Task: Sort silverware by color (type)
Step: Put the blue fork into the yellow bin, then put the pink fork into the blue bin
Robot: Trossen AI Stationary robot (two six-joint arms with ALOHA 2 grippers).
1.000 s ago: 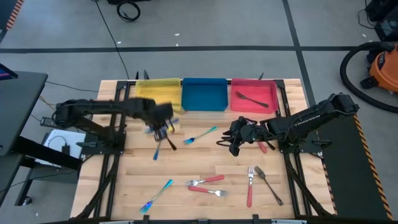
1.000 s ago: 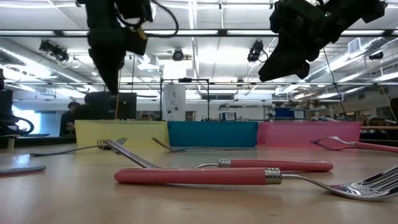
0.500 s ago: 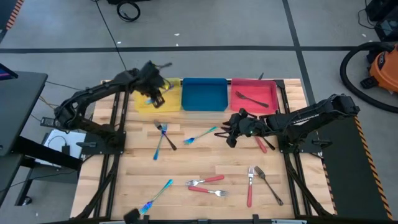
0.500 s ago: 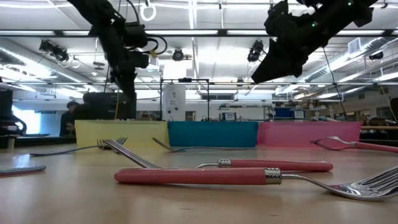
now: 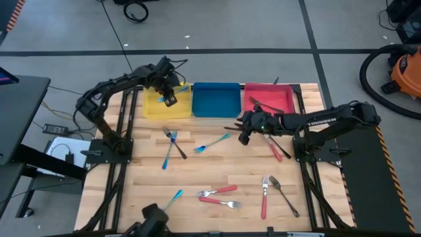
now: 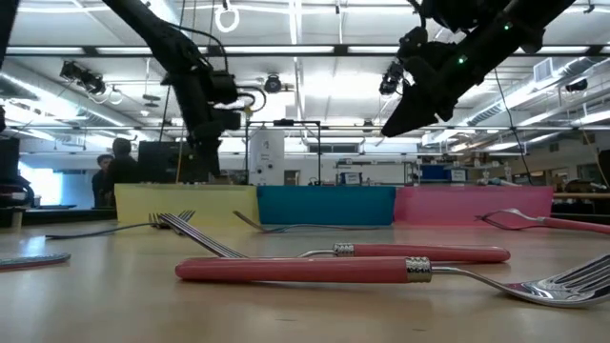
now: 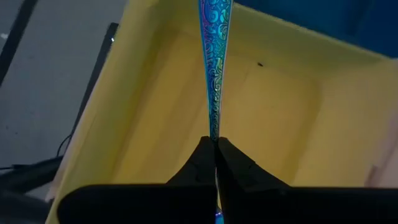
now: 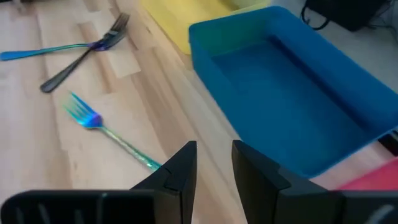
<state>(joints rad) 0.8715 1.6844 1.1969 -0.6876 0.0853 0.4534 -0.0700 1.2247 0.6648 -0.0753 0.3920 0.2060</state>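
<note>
Nearest the front edge, two red-handled forks (image 5: 219, 196) lie side by side on the wooden table (image 5: 217, 164), with another red-handled fork (image 5: 264, 196) and a grey fork (image 5: 283, 195) to their right and a blue fork (image 5: 173, 197) to their left. Mid-table, a blue fork and a dark fork (image 5: 172, 146) lie crossed, and one more blue fork (image 5: 212, 143) rests just beside them. The right gripper (image 5: 242, 133) hovers by that fork, fingers apart, empty. At the back, the left gripper (image 7: 215, 144) is pinched tight on a blue utensil (image 7: 214, 62) over the yellow tray (image 5: 152, 107). A dark fork (image 5: 264, 105) lies in the red tray (image 5: 284, 99); the blue tray (image 5: 216, 100) sits between them.
</note>
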